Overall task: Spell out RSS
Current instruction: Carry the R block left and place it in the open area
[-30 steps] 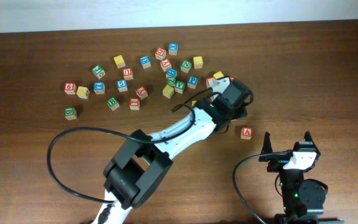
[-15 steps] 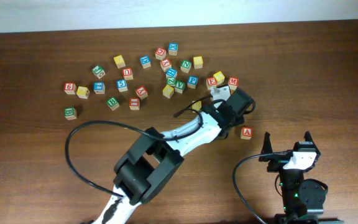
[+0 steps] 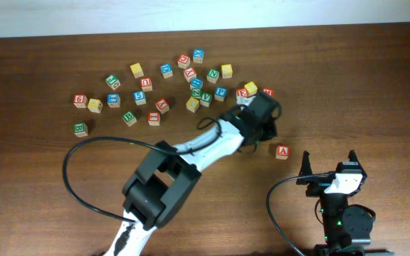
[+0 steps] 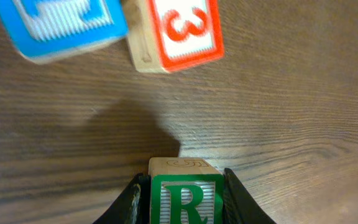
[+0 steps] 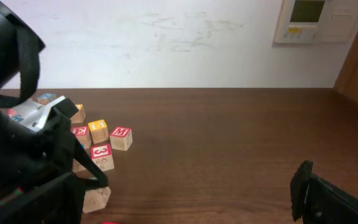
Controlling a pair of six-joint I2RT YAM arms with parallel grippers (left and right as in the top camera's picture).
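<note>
My left gripper is shut on a wooden block with a green R. It holds the block just above the wood, near a red 3 block and a blue block. In the right wrist view the left arm fills the left side, with a pale block in its fingers. My right gripper is open and empty at the near right. Many letter blocks lie scattered at the back. I cannot read an S on any of them.
A red A block lies alone between the two grippers. A red M block and a yellow block lie close behind the left gripper. The left arm's black cable loops over the table's near left.
My left gripper, not yet shut on the R block, dipped toward the near side and then shifted back a little toward the block cluster. The right arm has not moved.
</note>
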